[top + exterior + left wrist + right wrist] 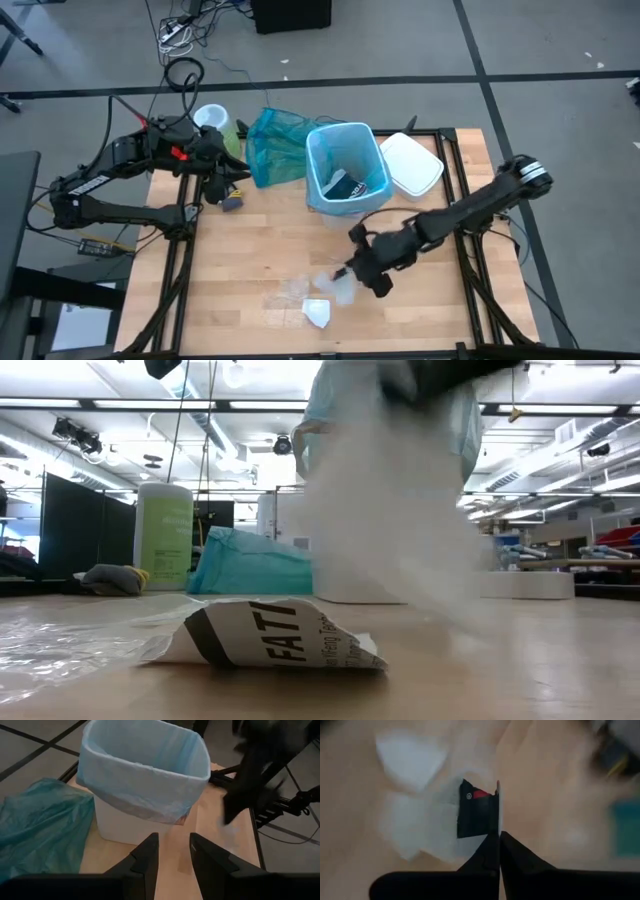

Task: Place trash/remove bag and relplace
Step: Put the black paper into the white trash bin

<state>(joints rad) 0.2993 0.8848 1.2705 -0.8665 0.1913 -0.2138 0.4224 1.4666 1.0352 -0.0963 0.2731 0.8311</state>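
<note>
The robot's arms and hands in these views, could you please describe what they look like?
Both arms are dark, slender and jointed. The left arm carries red cables near its wrist; the right arm has a pale ring at its elbow joint. The left hand has two flat, black, tapering fingers, and so does the right hand.

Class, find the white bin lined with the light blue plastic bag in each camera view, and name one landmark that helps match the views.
High view: white bin lined with the light blue plastic bag, upper centre of the table.
Low view: blurred plastic hides most of it; the blue liner shows top centre.
Left wrist view: upper centre.
Right wrist view: not in it.
Landmark: the crumpled teal-green plastic bag beside the bin.
</note>
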